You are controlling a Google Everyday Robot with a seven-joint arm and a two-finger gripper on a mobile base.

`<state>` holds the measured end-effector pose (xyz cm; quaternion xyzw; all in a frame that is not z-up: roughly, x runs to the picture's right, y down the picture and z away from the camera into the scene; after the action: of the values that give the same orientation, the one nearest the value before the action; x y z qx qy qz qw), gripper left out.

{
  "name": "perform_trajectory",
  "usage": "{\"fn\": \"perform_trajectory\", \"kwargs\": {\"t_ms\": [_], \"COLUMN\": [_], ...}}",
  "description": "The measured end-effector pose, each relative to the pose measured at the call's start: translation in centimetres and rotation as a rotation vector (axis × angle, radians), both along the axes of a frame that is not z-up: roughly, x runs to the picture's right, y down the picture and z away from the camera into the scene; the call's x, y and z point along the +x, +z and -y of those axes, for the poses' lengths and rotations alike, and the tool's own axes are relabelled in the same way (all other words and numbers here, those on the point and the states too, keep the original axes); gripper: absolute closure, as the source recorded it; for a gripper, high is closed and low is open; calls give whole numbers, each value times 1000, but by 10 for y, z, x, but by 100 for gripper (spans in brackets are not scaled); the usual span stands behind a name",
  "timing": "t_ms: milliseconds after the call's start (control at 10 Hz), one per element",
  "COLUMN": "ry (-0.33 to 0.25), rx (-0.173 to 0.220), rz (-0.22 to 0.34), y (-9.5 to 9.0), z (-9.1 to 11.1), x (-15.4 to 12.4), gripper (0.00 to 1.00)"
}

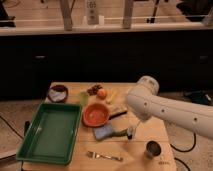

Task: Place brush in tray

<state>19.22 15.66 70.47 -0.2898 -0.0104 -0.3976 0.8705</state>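
Brush (119,113) beside orange bowl (96,115) | fingers (131,133) closed together, near brush, not touching it

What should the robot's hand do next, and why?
Probably slide the gripper toward the brush, because it hangs shut by the green vegetable, while the brush lies beside the orange bowl, outside the tray.
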Motion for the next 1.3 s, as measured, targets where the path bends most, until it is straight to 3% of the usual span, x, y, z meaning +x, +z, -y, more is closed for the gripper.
{"fn": "perform_trajectory", "kwargs": {"t_ms": [600, 800, 1300], "ry": [-52, -71, -111], "rx": [-27, -31, -52], "rz": [33, 57, 101], "y": [-2, -1, -3], "z": [-7, -7, -13], "x": [-18, -32, -50], "gripper": [90, 95, 95]}}
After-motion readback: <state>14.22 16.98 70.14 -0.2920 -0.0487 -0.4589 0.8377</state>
